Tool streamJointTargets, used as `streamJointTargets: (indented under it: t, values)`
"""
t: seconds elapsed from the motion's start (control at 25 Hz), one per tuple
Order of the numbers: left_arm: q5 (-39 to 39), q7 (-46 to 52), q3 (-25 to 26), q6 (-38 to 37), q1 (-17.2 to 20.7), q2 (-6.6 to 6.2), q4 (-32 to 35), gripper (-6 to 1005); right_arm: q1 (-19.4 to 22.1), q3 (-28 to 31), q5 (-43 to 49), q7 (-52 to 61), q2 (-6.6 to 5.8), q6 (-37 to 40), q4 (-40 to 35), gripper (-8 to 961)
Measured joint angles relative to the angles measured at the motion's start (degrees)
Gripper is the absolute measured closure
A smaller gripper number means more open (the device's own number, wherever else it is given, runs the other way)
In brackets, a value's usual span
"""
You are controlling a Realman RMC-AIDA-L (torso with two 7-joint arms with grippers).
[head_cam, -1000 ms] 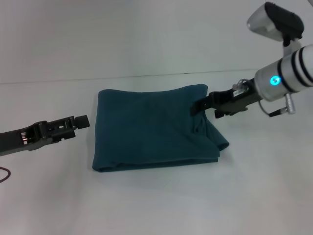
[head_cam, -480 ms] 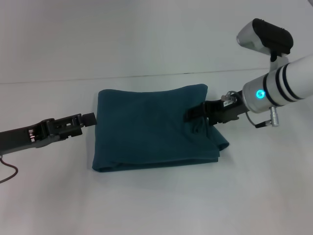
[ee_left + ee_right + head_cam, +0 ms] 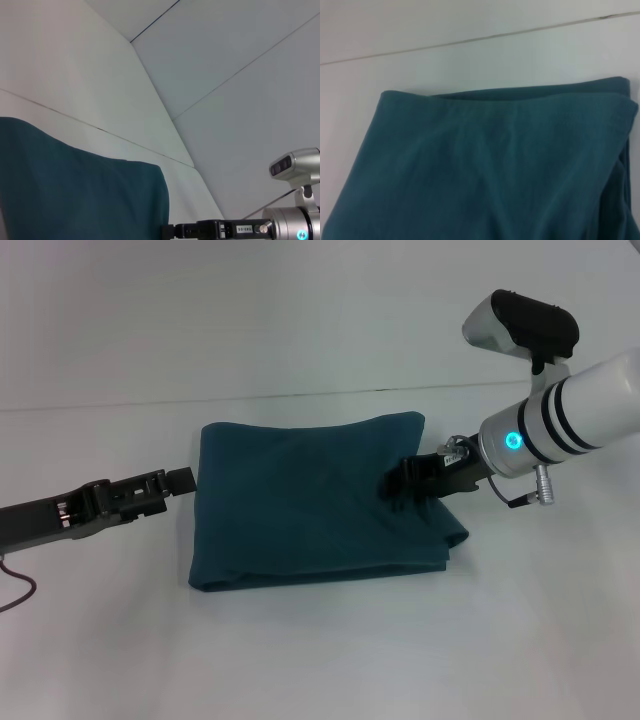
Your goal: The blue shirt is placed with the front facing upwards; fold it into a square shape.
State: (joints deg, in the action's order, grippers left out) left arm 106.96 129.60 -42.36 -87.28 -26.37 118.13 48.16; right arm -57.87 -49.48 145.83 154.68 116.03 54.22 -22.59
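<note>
The blue shirt (image 3: 310, 500) lies folded into a rough rectangle on the white table, plain teal side up, with no lettering showing. Its right side is bunched into a loose fold (image 3: 440, 520). My left gripper (image 3: 180, 480) is high at the shirt's left edge, level with its far half. My right gripper (image 3: 392, 484) is over the right part of the shirt, close to the cloth. The shirt also shows in the left wrist view (image 3: 75, 195) and fills the lower part of the right wrist view (image 3: 485, 165). The right gripper shows far off in the left wrist view (image 3: 170, 231).
The white table (image 3: 320, 650) spreads around the shirt on all sides. A white wall meets it at the back (image 3: 300, 310). A dark cable (image 3: 12, 595) lies at the left edge by my left arm.
My right gripper has moved down over the right part of the shirt. My left gripper moved right to the shirt's left edge, then held still.
</note>
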Motion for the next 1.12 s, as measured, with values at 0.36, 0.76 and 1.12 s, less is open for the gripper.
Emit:
streamJointTargets:
  t: [0.36,0.76,1.12]
  values:
    - [0.0,-0.1,0.0,0.0,-0.1,0.0,-0.1,50,0.3,-0.7,0.1,0.3,-0.29,0.3,-0.2,517]
    - [-0.1,-0.1,0.0,0.0,-0.2,0.0,-0.1,50,1.3,-0.3,-0.1,0.9,-0.38,3.3,-4.7,833]
    - [-0.1,-0.1,0.8,0.4,-0.4,0.0,-0.1,50,2.3,-0.3,-0.2,1.6,-0.37,4.4,-8.3,854]
